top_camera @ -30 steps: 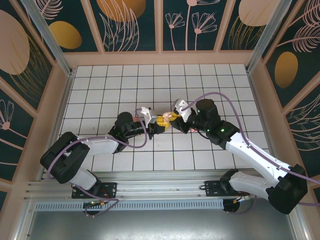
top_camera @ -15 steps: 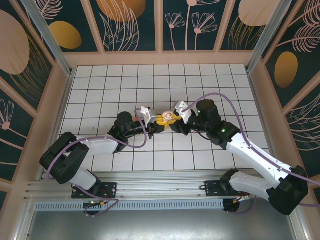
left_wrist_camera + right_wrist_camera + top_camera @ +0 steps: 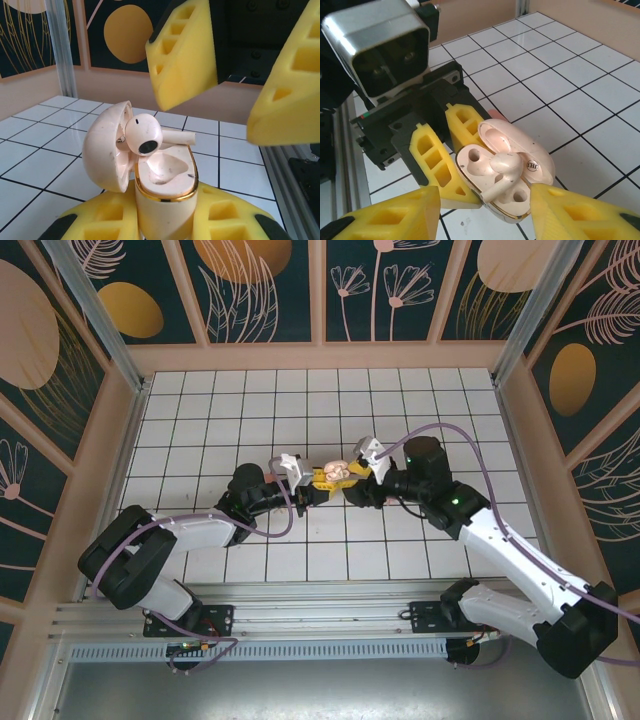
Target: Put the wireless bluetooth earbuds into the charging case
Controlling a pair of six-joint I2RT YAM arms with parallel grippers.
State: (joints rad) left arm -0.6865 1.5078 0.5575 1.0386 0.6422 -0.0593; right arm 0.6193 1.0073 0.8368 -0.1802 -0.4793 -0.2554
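Mid-table, left claw [image 3: 316,481] clamping open charging case [image 3: 512,167], right claw [image 3: 352,478] parted alongside.

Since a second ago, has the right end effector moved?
Yes: the right end effector drew back slightly rightward, away from the charging case.

White tiled table [image 3: 200,420] — floral wall panels [image 3: 260,290] w/ alu posts [image 3: 97,315].

I see the table [image 3: 200,410] as a white top with a black grid of square tiles. In the right wrist view, just above the centre, a pink earbud [image 3: 494,113] lies on a tile, mostly hidden.
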